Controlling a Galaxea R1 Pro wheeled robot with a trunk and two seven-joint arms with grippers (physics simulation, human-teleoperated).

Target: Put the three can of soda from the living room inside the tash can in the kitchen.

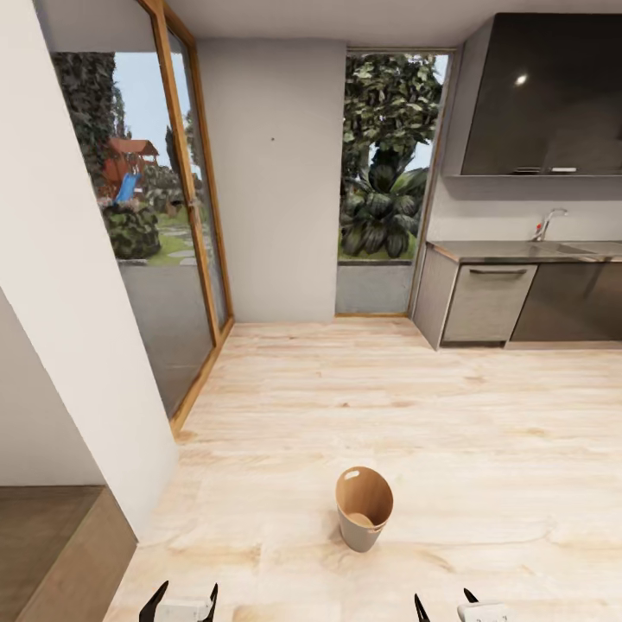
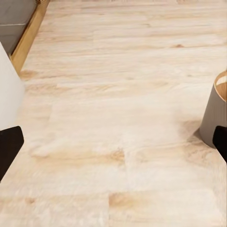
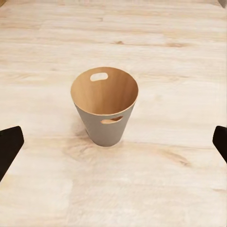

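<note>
The tash can (image 1: 363, 510) stands upright on the pale wood kitchen floor, a little ahead of me, between my two arms. Its copper-brown inside is empty, with a handle slot in the wall. In the right wrist view the tash can (image 3: 105, 124) sits centred beyond the open fingers (image 3: 9, 146). In the left wrist view the tash can's grey side (image 2: 215, 113) shows at the edge. My left gripper (image 1: 184, 600) and right gripper (image 1: 444, 606) are both open and hold nothing. The soda cans are out of view.
Grey cabinet fronts (image 1: 484, 302) under a dark countertop (image 1: 527, 250) with a tap (image 1: 547, 223) stand at the back right, with dark wall cupboards (image 1: 544, 95) above. A white wall corner (image 1: 69, 328) and a wood-framed glass door (image 1: 194, 216) are on the left.
</note>
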